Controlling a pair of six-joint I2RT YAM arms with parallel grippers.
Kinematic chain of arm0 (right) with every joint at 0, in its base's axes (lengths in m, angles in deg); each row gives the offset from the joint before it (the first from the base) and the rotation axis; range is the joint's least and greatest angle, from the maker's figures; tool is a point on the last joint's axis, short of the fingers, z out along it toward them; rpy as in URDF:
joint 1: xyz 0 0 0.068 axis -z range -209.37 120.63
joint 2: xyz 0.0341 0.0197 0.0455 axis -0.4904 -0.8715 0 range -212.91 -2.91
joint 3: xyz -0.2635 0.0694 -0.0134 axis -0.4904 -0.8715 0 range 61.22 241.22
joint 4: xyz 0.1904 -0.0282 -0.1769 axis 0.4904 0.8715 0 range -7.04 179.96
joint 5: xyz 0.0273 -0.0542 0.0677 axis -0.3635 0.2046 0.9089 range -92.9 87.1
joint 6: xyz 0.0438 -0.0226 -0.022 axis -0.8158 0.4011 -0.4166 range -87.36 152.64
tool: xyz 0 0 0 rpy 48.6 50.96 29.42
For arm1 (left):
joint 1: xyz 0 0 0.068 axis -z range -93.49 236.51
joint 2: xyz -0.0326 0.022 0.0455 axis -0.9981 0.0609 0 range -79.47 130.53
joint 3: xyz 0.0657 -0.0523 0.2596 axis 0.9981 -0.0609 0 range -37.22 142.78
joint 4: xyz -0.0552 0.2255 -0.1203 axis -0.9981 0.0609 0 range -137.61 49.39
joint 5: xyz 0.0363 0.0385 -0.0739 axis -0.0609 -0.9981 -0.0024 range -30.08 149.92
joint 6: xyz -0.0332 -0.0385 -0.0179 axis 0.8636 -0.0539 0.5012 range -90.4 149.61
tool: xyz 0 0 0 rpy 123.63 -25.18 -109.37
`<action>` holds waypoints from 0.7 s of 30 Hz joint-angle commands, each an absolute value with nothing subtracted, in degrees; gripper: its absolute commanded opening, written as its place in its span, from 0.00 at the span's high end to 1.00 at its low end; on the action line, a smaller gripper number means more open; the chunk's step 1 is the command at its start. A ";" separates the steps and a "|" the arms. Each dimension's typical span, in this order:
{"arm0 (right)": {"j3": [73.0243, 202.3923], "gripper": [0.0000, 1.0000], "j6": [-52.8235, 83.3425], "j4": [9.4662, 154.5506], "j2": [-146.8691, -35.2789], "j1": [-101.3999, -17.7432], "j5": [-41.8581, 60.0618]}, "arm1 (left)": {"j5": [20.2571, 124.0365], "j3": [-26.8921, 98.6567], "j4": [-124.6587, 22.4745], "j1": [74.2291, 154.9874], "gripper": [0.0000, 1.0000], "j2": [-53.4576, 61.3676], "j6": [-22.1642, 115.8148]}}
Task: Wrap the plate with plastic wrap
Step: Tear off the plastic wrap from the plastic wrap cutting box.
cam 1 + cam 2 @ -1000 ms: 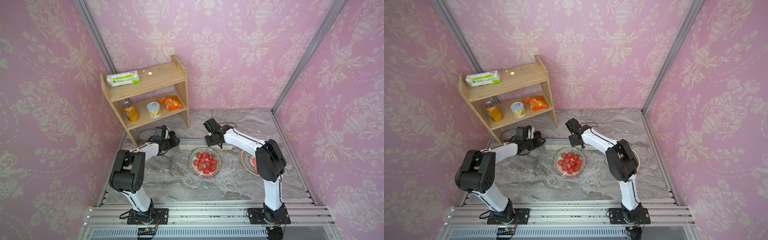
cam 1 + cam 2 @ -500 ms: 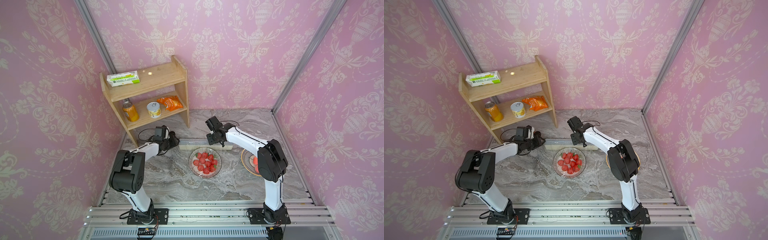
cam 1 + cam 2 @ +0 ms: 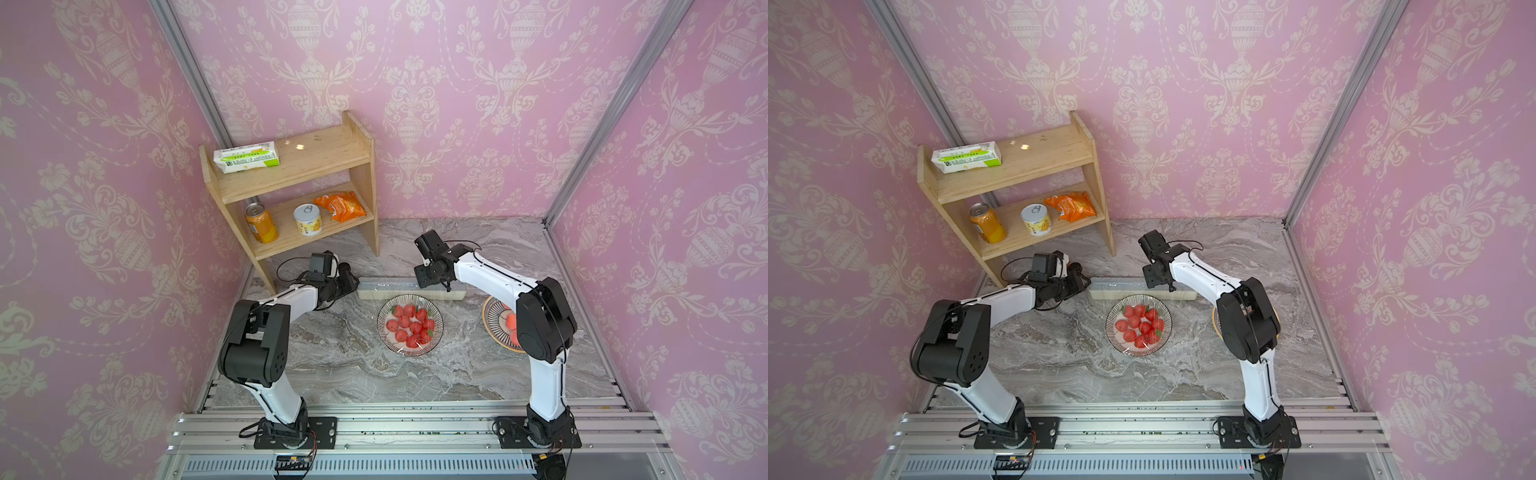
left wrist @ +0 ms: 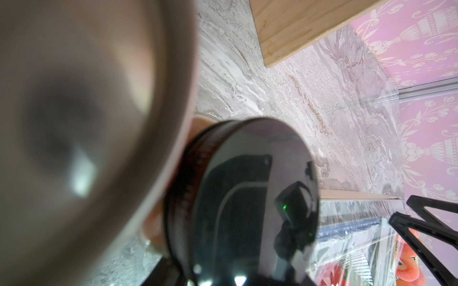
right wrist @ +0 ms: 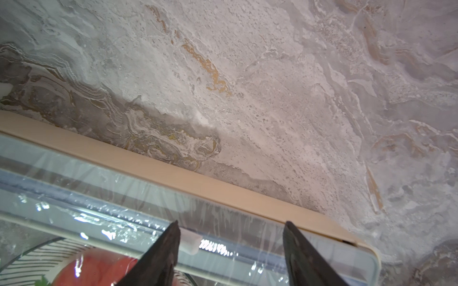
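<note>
Right end effector [image 5: 231, 222] (over dispenser [image 5: 161, 170]) has spread wider.

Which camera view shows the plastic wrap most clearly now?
The right wrist view: the plastic wrap is seen close, with glossy creases, stretched from the dispenser box toward the plate. The left wrist view shows only a corner of it; in both top views it is a faint shine over the plate.
</note>
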State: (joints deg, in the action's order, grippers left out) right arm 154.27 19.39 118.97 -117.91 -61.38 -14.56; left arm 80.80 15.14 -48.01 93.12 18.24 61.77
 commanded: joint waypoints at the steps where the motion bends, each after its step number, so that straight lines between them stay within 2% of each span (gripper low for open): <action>1: 155.88 0.29 18.76 117.83 -117.59 -62.08 -12.37 | 74.18 13.01 -36.00 92.83 0.53 21.16 59.58; 21: 156.78 0.29 19.90 122.16 -121.64 -62.00 -17.98 | 74.09 12.79 -36.13 92.84 0.52 21.18 59.58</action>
State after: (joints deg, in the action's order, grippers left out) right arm 156.90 19.39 119.41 -120.99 -62.03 -16.11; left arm 80.76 15.25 -47.82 93.10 18.24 61.77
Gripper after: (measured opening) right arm 0.709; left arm 0.476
